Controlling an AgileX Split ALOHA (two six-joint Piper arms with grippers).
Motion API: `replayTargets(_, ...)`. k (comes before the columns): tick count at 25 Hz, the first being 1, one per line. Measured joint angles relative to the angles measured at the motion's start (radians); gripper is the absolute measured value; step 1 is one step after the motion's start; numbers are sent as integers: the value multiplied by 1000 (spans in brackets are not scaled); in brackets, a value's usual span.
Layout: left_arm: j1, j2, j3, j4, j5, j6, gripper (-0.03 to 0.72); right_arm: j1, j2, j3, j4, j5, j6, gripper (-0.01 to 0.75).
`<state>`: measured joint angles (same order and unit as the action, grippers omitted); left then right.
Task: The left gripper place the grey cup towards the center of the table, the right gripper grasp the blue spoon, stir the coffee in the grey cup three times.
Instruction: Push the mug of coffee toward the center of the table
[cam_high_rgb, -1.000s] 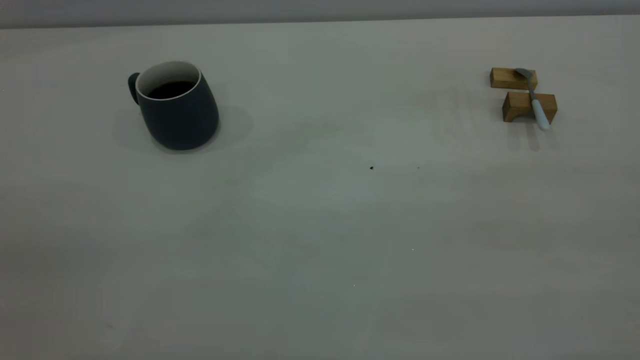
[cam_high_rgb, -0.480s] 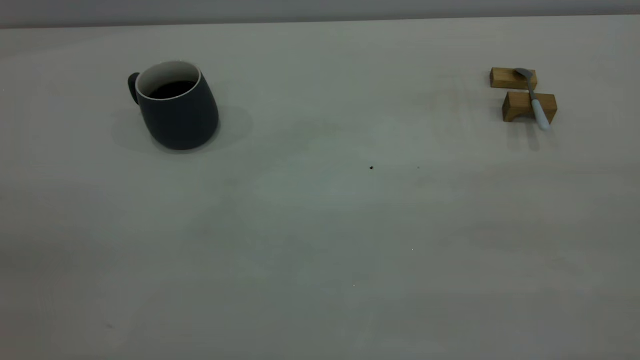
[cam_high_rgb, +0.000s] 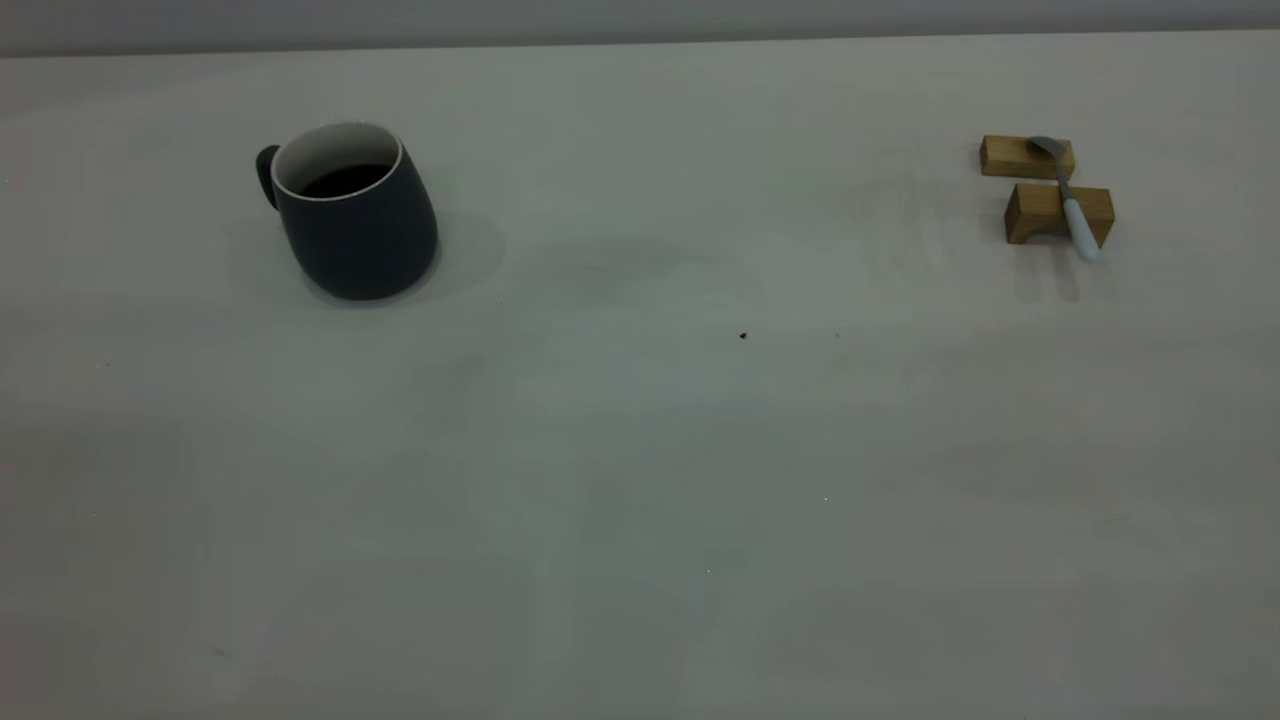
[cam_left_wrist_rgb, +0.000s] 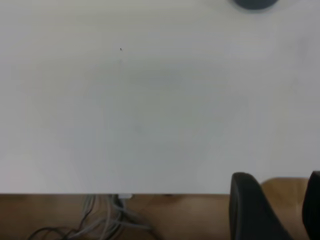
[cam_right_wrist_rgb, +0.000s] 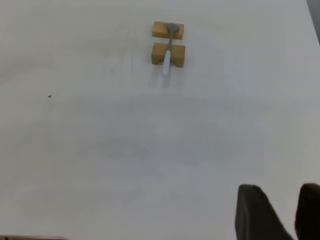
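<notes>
- The grey cup (cam_high_rgb: 356, 215) is seen standing upright on the desk (cam_high_rgb: 640, 450), far toward the left side in the exterior view, well away from the middle.
- Dark coffee (cam_high_rgb: 343, 179) is held inside the cup; its handle is turned away to the left.
- The blue spoon (cam_high_rgb: 1070, 205) is laid across two wooden blocks (cam_high_rgb: 1045, 185) far to the right, with its bowl on the farther block and its pale handle jutting past the nearer one.
- The left pincer (cam_left_wrist_rgb: 280, 210) is seen only in its wrist view, at the desk's near edge, released, with a gap between its fingers and nothing held.
- The right pincer (cam_right_wrist_rgb: 282, 212) is seen over the near part of the desk, well apart from the spoon (cam_right_wrist_rgb: 167, 50), likewise released and gripping nothing.
- Cables (cam_left_wrist_rgb: 100, 220) are seen hanging below the desk edge.
</notes>
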<state>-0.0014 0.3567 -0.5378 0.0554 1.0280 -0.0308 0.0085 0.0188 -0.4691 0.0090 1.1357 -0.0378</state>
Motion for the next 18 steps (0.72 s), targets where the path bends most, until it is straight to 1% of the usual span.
replayTargets(5, 0, 325, -128, 64, -100, 42, 333, 0, 0, 0, 0, 0, 0, 240)
replayTargets(8, 0, 512, -226, 81, -159, 124, 352, 0, 0, 0, 0, 0, 0, 240)
replayTargets(10, 0, 627, -290, 81, -186, 219, 401, 0, 0, 0, 0, 0, 0, 240)
replayTargets(15, 0, 898, -444, 43, -227, 486, 624, 0, 0, 0, 0, 0, 0, 240)
replayTargets(16, 0, 950, -474, 29, -231, 537, 657, 0, 0, 0, 0, 0, 0, 240)
replayTargets(18, 0, 1041, -527, 5, -235, 620, 679, 0, 0, 0, 0, 0, 0, 240)
